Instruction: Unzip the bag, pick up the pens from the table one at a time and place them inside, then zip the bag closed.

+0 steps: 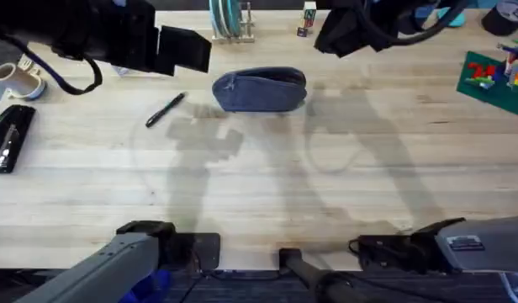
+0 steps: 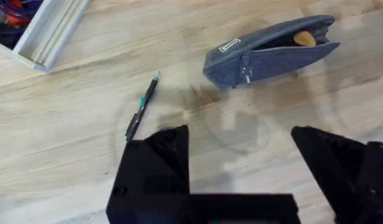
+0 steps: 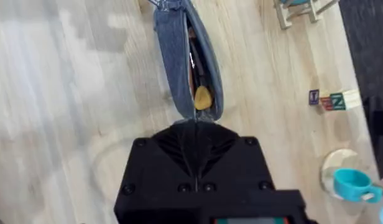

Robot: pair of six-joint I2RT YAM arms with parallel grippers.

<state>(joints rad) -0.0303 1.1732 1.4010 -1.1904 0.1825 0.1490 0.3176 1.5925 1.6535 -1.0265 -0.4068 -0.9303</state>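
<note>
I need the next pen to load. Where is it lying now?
The pen lies on the table, just left of the bag in the overhead view, apart from it.

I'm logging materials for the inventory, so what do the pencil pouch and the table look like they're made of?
The bag looks like soft blue-grey woven fabric, matte, sagging open along its zipper. The table looks like pale wood planks with a smooth, faintly glossy finish, grain lines and seams showing; solid wood or veneer, I can't tell.

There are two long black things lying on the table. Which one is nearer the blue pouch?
The slim pen, lying just beside the pouch. The thicker black stapler sits far off at the table's edge.
</note>
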